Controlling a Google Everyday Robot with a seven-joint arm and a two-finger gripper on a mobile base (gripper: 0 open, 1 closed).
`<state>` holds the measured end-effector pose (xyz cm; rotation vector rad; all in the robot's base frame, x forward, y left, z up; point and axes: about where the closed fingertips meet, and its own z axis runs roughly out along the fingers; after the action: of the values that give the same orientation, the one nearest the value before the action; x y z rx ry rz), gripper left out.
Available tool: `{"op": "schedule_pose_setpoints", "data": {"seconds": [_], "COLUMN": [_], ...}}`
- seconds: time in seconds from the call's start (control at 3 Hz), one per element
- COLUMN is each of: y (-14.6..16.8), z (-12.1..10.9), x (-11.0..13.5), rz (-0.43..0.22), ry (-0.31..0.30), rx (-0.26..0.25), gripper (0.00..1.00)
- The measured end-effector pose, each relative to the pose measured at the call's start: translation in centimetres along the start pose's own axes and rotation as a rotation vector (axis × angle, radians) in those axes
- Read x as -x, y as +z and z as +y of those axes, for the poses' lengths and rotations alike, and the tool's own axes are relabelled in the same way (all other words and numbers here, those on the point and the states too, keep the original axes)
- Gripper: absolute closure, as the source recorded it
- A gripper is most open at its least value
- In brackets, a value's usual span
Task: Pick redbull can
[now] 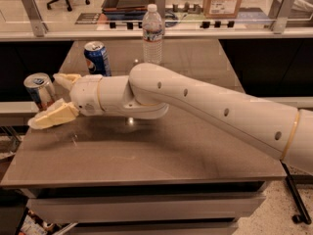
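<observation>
Either side of the redbull can [38, 88] stand the fingers [51, 117] of the tool [45, 100], apart; ease in, centre it, then close gently.

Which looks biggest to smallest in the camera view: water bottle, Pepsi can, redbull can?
1. water bottle
2. Pepsi can and redbull can: look about alike, both partly hidden, so unranked.
The open gripper straddles the redbull can, at far left.

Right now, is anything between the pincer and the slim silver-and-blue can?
Nothing visible. The open pincer flanks the redbull can, one finger on each side; the Pepsi can and water bottle stand farther back.
</observation>
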<state>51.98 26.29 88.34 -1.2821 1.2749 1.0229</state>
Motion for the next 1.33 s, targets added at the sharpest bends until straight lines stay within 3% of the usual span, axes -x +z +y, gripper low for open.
{"op": "schedule_pose_setpoints", "data": {"seconds": [1.0, 1.33], "y": [0.54, 0.68], "z": [0.46, 0.61], "x": [0.23, 0.31], "rz": [-0.003, -0.003], "ry": [-0.002, -0.003], "rx": [0.012, 0.016], "gripper": [0.87, 1.00]}}
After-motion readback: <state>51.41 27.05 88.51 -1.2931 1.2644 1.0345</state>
